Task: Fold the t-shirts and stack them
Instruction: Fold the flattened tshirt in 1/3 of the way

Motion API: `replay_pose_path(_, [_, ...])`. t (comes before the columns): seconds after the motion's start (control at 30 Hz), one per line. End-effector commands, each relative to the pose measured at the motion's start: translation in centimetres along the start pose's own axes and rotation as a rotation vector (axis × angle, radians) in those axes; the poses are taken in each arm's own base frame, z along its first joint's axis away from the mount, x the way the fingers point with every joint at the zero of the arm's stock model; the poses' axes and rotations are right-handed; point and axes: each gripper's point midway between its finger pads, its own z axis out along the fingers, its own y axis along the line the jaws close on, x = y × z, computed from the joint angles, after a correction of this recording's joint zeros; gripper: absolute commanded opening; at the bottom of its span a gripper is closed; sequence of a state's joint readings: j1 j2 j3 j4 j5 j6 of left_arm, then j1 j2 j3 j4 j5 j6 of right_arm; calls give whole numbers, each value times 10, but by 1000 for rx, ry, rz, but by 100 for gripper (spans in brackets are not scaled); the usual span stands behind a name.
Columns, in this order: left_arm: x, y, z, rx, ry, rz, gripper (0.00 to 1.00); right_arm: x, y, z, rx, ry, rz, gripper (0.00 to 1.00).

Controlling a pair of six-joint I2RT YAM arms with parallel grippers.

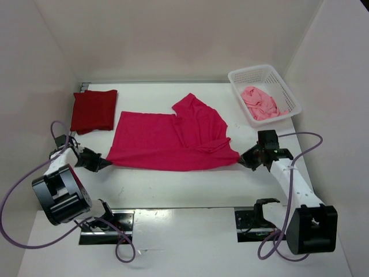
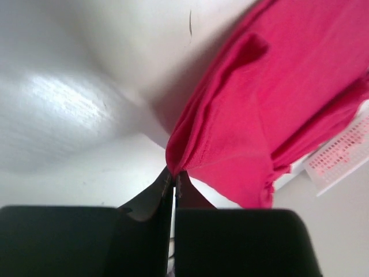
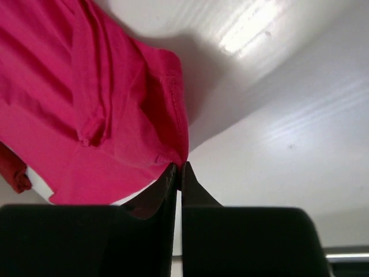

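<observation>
1. Top external view.
   - The magenta t-shirt [image 1: 167, 141] lies spread in the middle of the surface [image 1: 173, 187], with one sleeve side turned over onto its right half.
   - The left gripper [image 1: 106, 164] pinches the shirt's near-left corner and the right gripper [image 1: 243, 160] pinches its near-right corner. The near hem is drawn out between them.
   - The dark red t-shirt [image 1: 93, 111] sits folded at far left, just beside the magenta one.
   - The pale pink t-shirt [image 1: 262, 103] is bunched in the lattice basket [image 1: 291, 95] at far right.
   - Judgement: the step in hand is folding the near hem of the magenta shirt over toward the far edge.

2. Left wrist view.
   - The jaws are clamped tight on a gathered bunch of magenta hem [image 2: 259, 104].
   - The cloth lifts off the surface at the tips, with a shadow beneath it.
   - The bite looks shallow, so lift slowly and without jerks or the hem may slip out.

3. Right wrist view.
   - The jaws are closed on the very tip of the corner [image 3: 86, 86], which is also a small bite.
   - Raise both corners level and together, with the hem taut enough that the crease runs straight.
   - Carry the hem over without dragging the turned sleeve open.
   - Lay the edge down flat before letting go.
</observation>
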State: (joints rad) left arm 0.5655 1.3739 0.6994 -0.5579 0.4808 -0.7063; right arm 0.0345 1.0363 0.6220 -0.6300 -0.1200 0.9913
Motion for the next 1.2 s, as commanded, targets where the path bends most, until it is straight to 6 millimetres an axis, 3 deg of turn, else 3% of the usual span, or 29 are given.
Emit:
replay_pose_path(0.0, [33,9,-11,8,105,-53,0,14,-15,-16,42,34,74,8])
replay_pose_path(0.03, [37,9,-10,16,120,-68,4,14,-14,-18,33,28,73,17])
replay_pose_path(0.07, [38,7,-11,24,126,-69,19,14,-14,-22,37,31,73,33])
replay_pose_path(0.13, [40,8,-11,19,133,-74,33,8,-8,-30,17,-2,69,45])
replay_pose_path(0.17, [35,4,-15,24,122,-77,41,5,-5,-32,12,-15,68,55])
replay_pose_path(0.2, [32,3,-18,18,112,-64,58,1,2,-38,-17,-32,52,57])
replay_pose_path(0.33, [23,-4,-22,21,87,-49,83,-21,24,-50,-53,-116,-29,58])
replay_pose_path(0.37, [21,-7,-25,29,75,-40,84,-27,33,-52,-77,-132,-50,48])
replay_pose_path(0.43, [10,-14,-31,36,31,-3,84,-20,48,-44,-108,-98,-113,32])
replay_pose_path(0.47, [9,-21,-34,47,18,19,75,-14,50,-31,-90,-59,-135,23])
replay_pose_path(0.5, [13,-28,-33,45,24,75,67,-10,54,-24,-89,-43,-153,6])
replay_pose_path(0.53, [9,-41,-34,79,-8,136,55,-1,68,-17,-124,-30,-198,0])
replay_pose_path(0.6, [19,-60,-30,112,-2,233,22,13,70,5,-91,9,-243,0])
replay_pose_path(0.63, [20,-75,-30,169,-22,294,17,16,82,11,-127,5,-264,0])
replay_pose_path(0.67, [27,-78,-26,173,-5,302,11,28,90,16,-151,20,-300,0])
replay_pose_path(0.73, [45,-91,-13,198,32,369,7,40,89,36,-119,64,-323,11])
replay_pose_path(0.8, [56,-91,-1,161,47,408,7,57,93,51,-116,106,-362,27])
replay_pose_path(0.83, [72,-95,10,153,86,456,7,61,95,54,-123,110,-373,37])
replay_pose_path(0.9, [86,-102,21,153,114,503,7,68,101,58,-136,117,-391,42])
replay_pose_path(0.93, [104,-101,30,137,166,517,7,68,102,60,-135,118,-380,46])
replay_pose_path(1.03, [135,-110,40,157,208,587,8,74,103,66,-140,133,-391,47])
replay_pose_path(1.17, [155,-104,55,117,241,630,10,83,109,67,-152,152,-397,48])
